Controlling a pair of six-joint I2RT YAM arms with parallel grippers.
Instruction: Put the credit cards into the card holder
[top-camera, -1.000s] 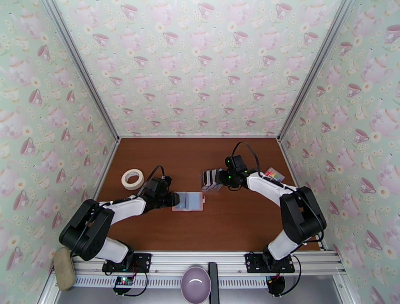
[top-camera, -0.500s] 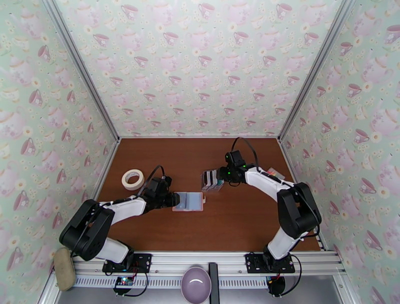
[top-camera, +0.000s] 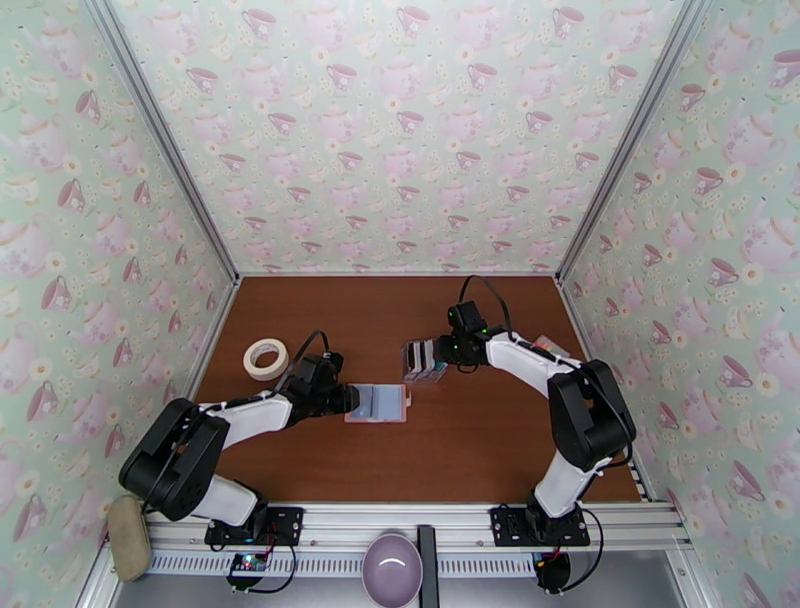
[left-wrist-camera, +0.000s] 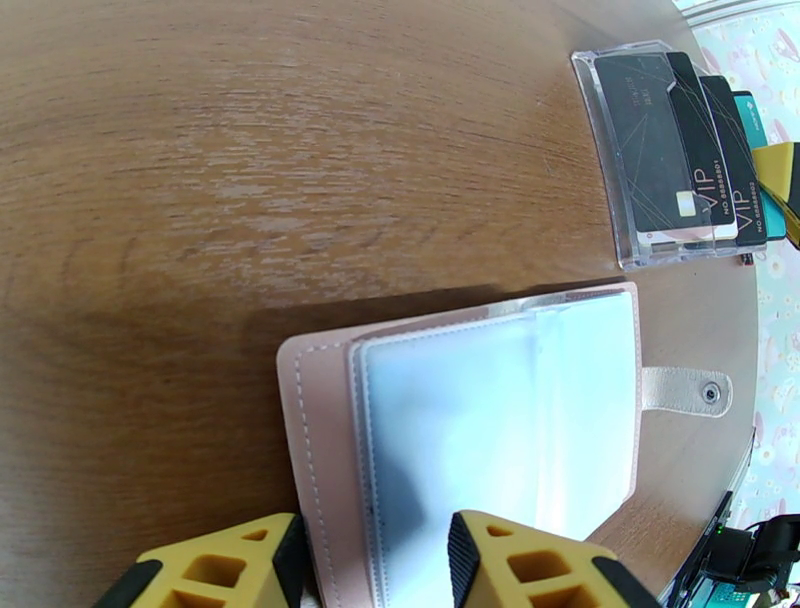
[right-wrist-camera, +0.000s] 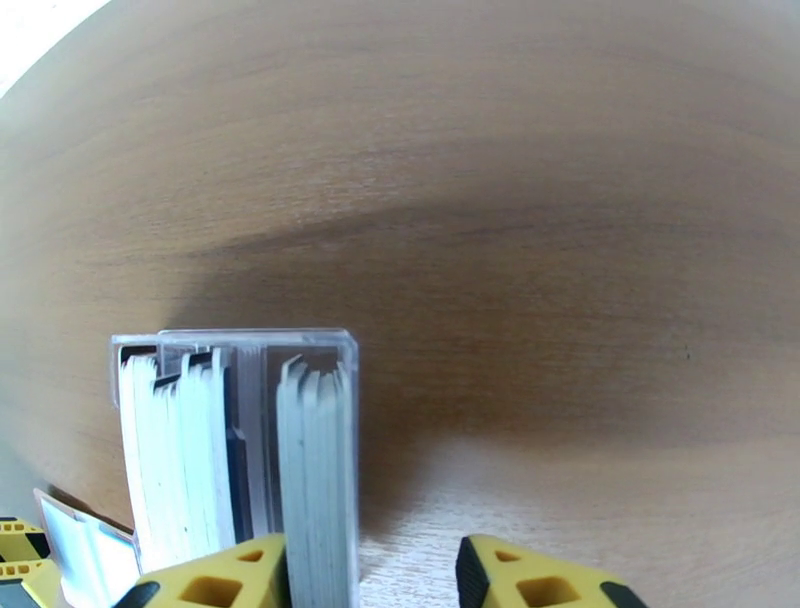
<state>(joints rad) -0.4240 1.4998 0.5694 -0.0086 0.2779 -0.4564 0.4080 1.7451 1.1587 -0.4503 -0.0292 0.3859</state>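
Brown worktop (top-camera: 470, 440); credit cards (left-wrist-camera: 690, 170) read "VIP", end ones between spread right claw (right-wrist-camera: 375, 560); card holder (left-wrist-camera: 480, 420) edge between spread left claw (left-wrist-camera: 375, 545).

Left arm (top-camera: 250, 415) reaches out low from its base, forearm near flat. Left gripper (top-camera: 350, 400) sits right at the left edge of the card holder (top-camera: 380, 403). On the left wrist cam I see its yellow fingers (left-wrist-camera: 530, 565) parted: one just off that edge, the other over the holder's near part. Can't tell if either touches. Right arm (top-camera: 540, 365) is elbow-up, forearm pointing left. Right gripper (top-camera: 440, 352) is beyond the card holder, slightly to its right. Its jaws stand apart too.
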